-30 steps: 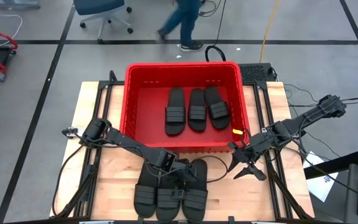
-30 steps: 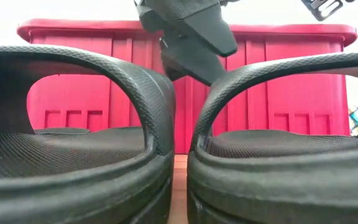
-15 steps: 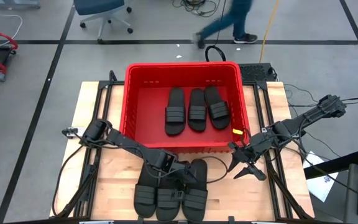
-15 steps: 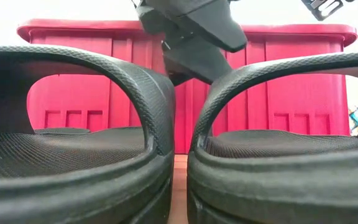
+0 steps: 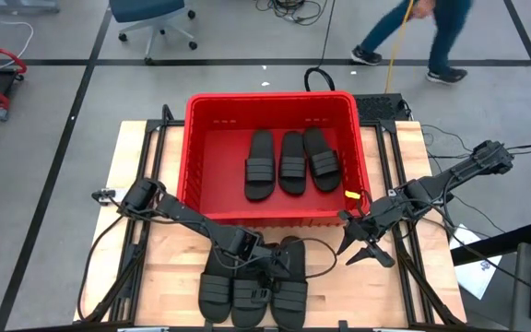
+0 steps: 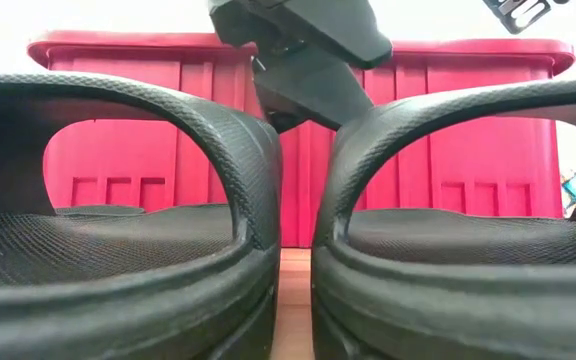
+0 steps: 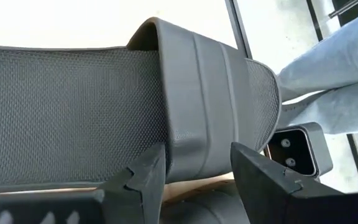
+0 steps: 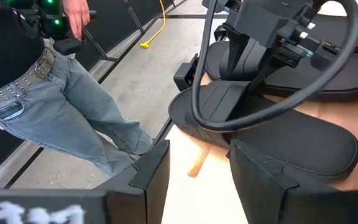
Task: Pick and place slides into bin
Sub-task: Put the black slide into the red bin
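Note:
Three black slides (image 5: 290, 161) lie flat in the red bin (image 5: 270, 96). Three more lie side by side on the table near its front edge: left (image 5: 218, 288), middle (image 5: 252, 297) and right (image 5: 292, 281). My left gripper (image 5: 264, 265) is open and low over the right slide. In the left wrist view its fingers (image 7: 194, 165) stand on either side of that slide's ribbed strap (image 7: 210, 106). In the low view it hangs over the gap between two slides (image 6: 303, 60). My right gripper (image 5: 359, 251) is open and empty, right of the bin. My left gripper's open fingers (image 7: 146, 177) straddle the edge of the right slide's strap (image 7: 194, 146), coming slanting down from the table's far left. The slide lies flat on the table. I cannot tell whether the fingers touch the strap.
The bin's near wall (image 6: 418, 120) stands just behind the three table slides. Bare wood shows to their left (image 5: 155, 267) and right (image 5: 339, 286). A person walks on the floor beyond the table (image 5: 422, 32). A person in jeans (image 8: 61, 118) stands by the table's near edge.
My left gripper has moved a little toward the table's near edge, over the right slide. In the low view that slide has shifted slightly toward the table's right. The person behind the table has walked to the right.

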